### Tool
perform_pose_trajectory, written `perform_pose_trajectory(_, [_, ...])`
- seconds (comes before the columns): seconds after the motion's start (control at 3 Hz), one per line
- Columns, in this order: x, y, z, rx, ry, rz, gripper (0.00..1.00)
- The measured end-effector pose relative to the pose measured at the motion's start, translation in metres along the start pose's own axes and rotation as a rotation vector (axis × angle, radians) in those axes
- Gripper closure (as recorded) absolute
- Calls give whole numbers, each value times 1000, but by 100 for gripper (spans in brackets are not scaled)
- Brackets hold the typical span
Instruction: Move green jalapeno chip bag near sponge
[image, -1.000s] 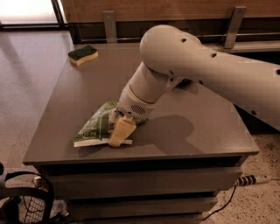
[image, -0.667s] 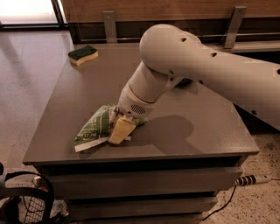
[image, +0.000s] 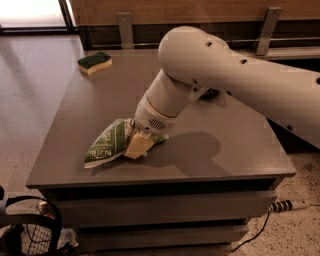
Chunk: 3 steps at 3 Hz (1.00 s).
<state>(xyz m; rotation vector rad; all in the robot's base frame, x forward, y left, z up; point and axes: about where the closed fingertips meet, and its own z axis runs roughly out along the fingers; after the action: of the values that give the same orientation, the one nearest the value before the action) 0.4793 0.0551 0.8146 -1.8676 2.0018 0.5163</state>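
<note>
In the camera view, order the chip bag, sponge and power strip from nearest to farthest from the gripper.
1. green jalapeno chip bag, held by the gripper, table front left.
2. sponge, table's far left corner.
3. power strip, on floor, right.

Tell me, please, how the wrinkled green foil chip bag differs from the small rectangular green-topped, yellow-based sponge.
The chip bag is larger and crumpled, with white lettering; the sponge is a neat two-layer block. The chip bag lies near the front edge of the grey table, the sponge at its far left corner. The gripper is at the chip bag's middle; the sponge sits alone. Both rest on the table and show green.
</note>
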Motion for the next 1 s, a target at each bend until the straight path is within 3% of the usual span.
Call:
perform_pose_trajectory(0.33, [0, 0, 0, 0, 0, 0, 100])
perform_pose_trajectory(0.67, [-5, -19, -16, 17, 19, -6, 100])
perform_pose_trajectory(1.0, [-9, -66, -39, 27, 95, -28, 100])
